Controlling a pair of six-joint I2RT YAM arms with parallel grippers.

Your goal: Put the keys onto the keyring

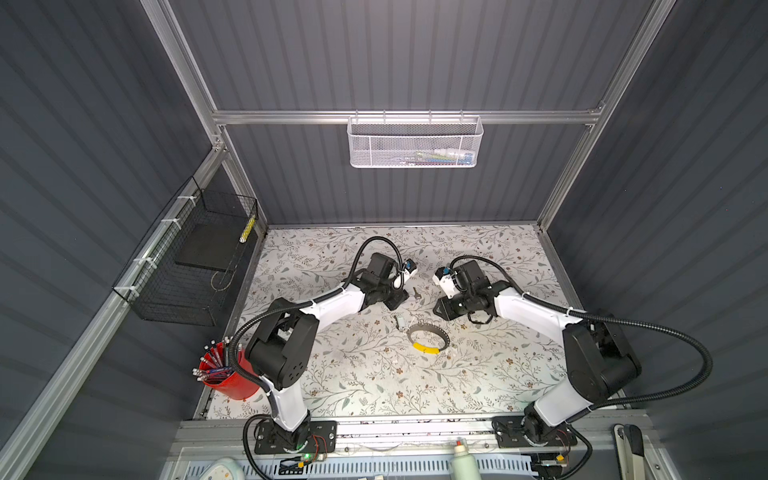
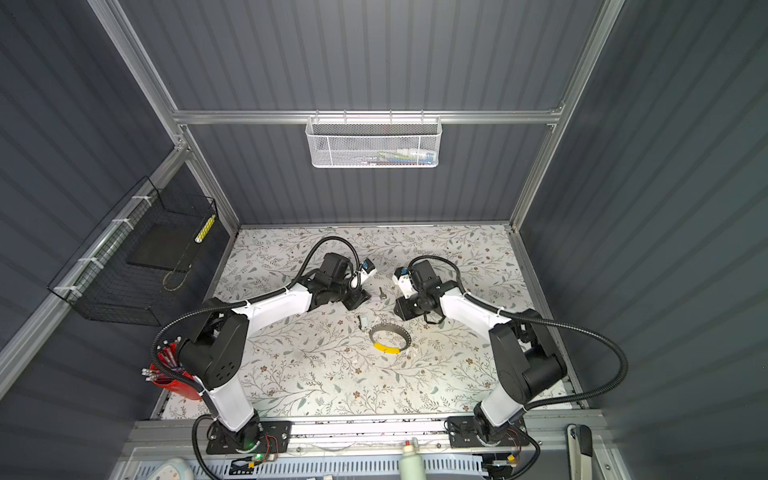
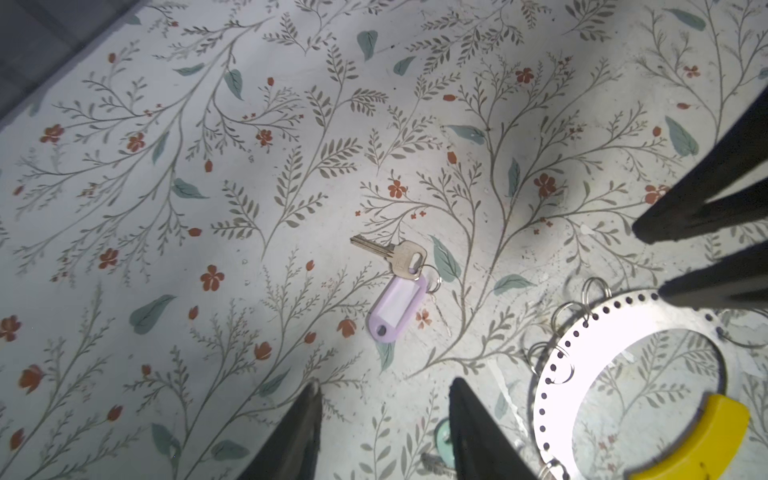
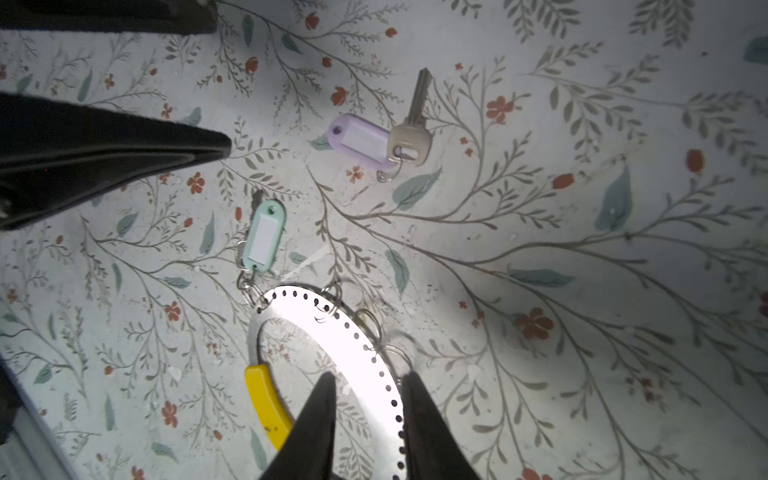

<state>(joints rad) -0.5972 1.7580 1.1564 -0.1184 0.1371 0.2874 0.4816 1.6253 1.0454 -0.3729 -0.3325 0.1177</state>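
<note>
The keyring (image 1: 445, 334) (image 2: 405, 336) lies flat mid-table, a perforated metal band (image 4: 332, 324) (image 3: 623, 320) with a yellow segment (image 1: 426, 348) (image 4: 266, 403). A silvery key (image 3: 395, 253) (image 4: 411, 137) on a lilac tag (image 1: 415, 293) (image 2: 381, 293) lies loose behind it. A mint tag (image 4: 264, 237) (image 1: 400, 322) hides most of its key and is chained to the band's end. My left gripper (image 3: 390, 415) (image 1: 400, 300) is open and empty beside the mint tag. My right gripper (image 4: 370, 415) (image 1: 441, 311) is mostly shut over the band's far edge.
Several small split rings (image 4: 395, 353) hang along the band's outer edge. A red cup of pens (image 1: 226, 374) stands at the front left. A black wire basket (image 1: 187, 266) hangs on the left wall, a white mesh basket (image 1: 415, 141) on the back rail.
</note>
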